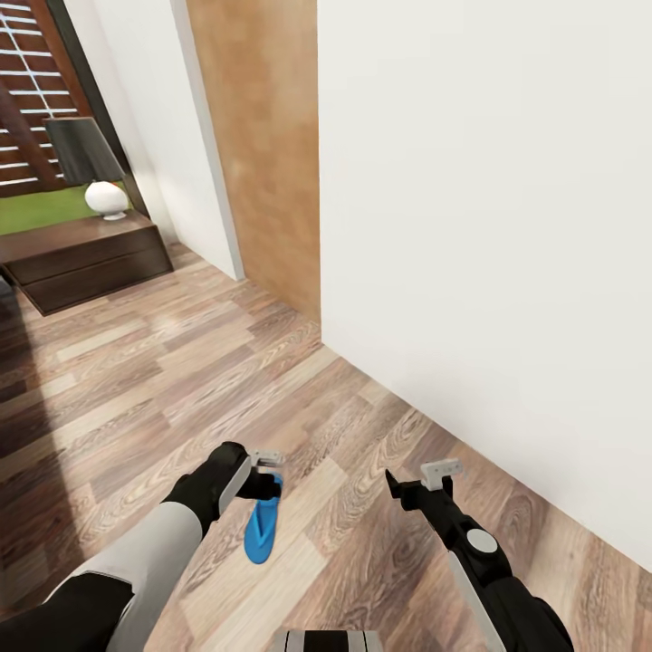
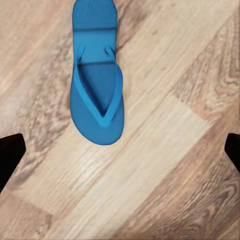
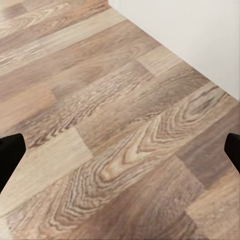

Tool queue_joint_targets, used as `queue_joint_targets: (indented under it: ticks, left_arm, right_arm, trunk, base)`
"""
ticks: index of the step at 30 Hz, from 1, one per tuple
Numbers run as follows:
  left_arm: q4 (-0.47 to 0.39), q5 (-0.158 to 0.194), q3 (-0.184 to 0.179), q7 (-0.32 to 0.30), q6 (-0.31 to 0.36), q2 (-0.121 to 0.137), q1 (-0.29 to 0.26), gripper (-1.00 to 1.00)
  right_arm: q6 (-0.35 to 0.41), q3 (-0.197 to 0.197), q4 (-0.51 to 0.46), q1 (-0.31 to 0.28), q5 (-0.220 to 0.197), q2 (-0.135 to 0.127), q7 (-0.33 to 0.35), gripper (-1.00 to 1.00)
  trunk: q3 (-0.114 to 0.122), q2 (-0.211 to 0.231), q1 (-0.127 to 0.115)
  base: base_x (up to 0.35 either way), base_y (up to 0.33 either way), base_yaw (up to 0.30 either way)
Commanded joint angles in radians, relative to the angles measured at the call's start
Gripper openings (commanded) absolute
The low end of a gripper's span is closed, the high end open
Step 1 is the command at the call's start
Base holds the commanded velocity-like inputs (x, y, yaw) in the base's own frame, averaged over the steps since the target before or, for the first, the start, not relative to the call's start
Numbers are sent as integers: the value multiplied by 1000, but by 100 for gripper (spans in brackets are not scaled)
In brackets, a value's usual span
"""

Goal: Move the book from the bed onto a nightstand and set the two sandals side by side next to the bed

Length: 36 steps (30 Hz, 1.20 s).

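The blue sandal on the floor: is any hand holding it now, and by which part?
No, nothing is held. The sandal lies flat on the wood floor. The left hand hovers open above it, and the right hand is open and empty.

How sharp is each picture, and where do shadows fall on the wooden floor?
Head view: crisp; a dark shadow covers the brown wood-plank floor at the left edge. Left wrist view: the bright blue flip-flop sandal is slightly soft, with a faint shadow along its edge. Right wrist view: the wood grain is softly blurred, evenly lit.

Wood-plank floor (image 3: 110,145) meets a white wall (image 3: 200,30); claw tips spread wide.
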Motion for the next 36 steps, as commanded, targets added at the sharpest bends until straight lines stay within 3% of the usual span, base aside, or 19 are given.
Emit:
queue_joint_targets:
  ticks: [1,6,14,19,21,22,25,30,36]
  left_arm:
    - [-1,9,-6,4,4,1,0,100]
    - [-1,9,-6,5,4,1,0,100]
    - [0,9,-5,2,4,2,0,100]
    - [3,9,-6,4,4,-1,0,100]
    - [2,9,-5,5,3,-2,0,100]
    - [1,9,-6,5,2,-2,0,100]
    - [0,9,-6,6,-11,-2,0,100]
    - [8,9,-6,7,-107,1,0,100]
    - [8,9,-1,6,-125,1,0,100]
  right_arm:
    - [5,1,-1,0,-10,-1,1,100]
    - [5,6,-1,0,-10,-1,2,100]
    - [5,62,-9,0,-9,-5,4,100]
    - [15,133,-43,0,-7,-11,23,100]
    - [41,193,-97,0,-6,-14,30,100]
    - [47,201,-104,-1,-6,-14,31,100]
    - [54,212,-113,-1,-6,-13,32,100]
    - [57,224,-119,-1,-6,-13,60,100]
    - [57,225,-120,-1,-6,-12,83,100]
  trunk:
    - [-1,0,0]
    - [-1,0,0]
    - [-1,0,0]
    - [-16,-1,2]
    - [-24,-2,3]
    - [-28,-2,4]
    - [-39,-3,5]
    - [-59,-4,7]
    - [-82,-5,10]
  base:
    - [324,0,0]
    - [330,-1,0]
    - [205,-43,0]
    - [23,-7,0]
    - [4,-1,0]
    - [1,0,0]
    - [0,0,0]
    - [0,0,0]
    - [0,0,0]
